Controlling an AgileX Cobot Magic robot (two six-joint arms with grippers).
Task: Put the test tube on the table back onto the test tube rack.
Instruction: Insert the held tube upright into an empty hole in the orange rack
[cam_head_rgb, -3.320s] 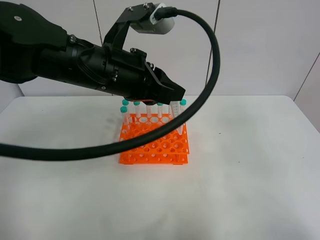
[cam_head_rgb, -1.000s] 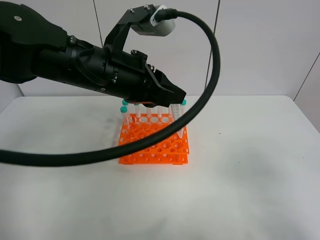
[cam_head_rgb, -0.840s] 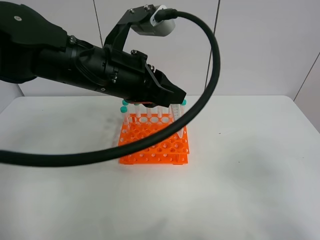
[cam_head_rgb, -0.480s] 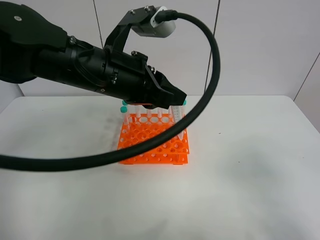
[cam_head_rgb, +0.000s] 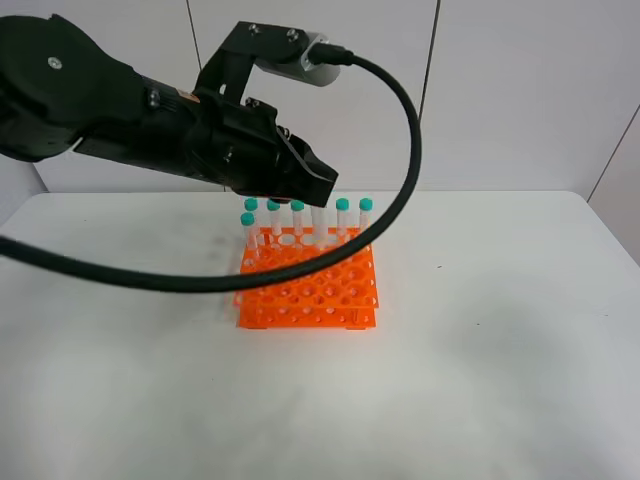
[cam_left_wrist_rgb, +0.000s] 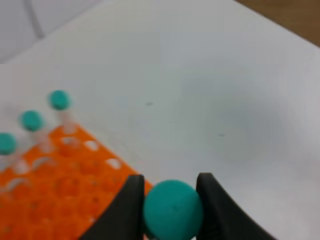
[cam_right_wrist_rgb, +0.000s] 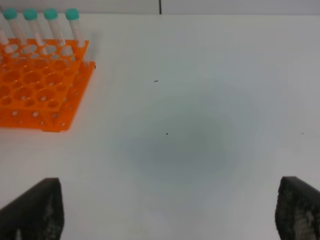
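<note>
My left gripper (cam_head_rgb: 322, 190) is shut on the test tube's teal cap (cam_left_wrist_rgb: 173, 210), which sits between the two black fingers (cam_left_wrist_rgb: 131, 205). The clear test tube (cam_head_rgb: 319, 222) hangs upright under the fingertips. Its lower end is at the back row of the orange test tube rack (cam_head_rgb: 310, 290), in the gap between two standing tubes. I cannot tell whether it is seated in a hole. Several other capped tubes (cam_head_rgb: 343, 215) stand along the back row and the back left corner. My right gripper (cam_right_wrist_rgb: 165, 215) is open over the bare table (cam_right_wrist_rgb: 200, 130), to the right of the rack (cam_right_wrist_rgb: 35, 95).
The rack stands mid-table on the white tabletop (cam_head_rgb: 480, 350). The left arm's thick black cable (cam_head_rgb: 405, 150) loops over the rack's right side and sweeps across its front. A pale wall rises behind the table's far edge.
The left gripper has moved left and towards the back with the tube. The tube hung tilted over the rack's right side and now stands upright at the back row.
</note>
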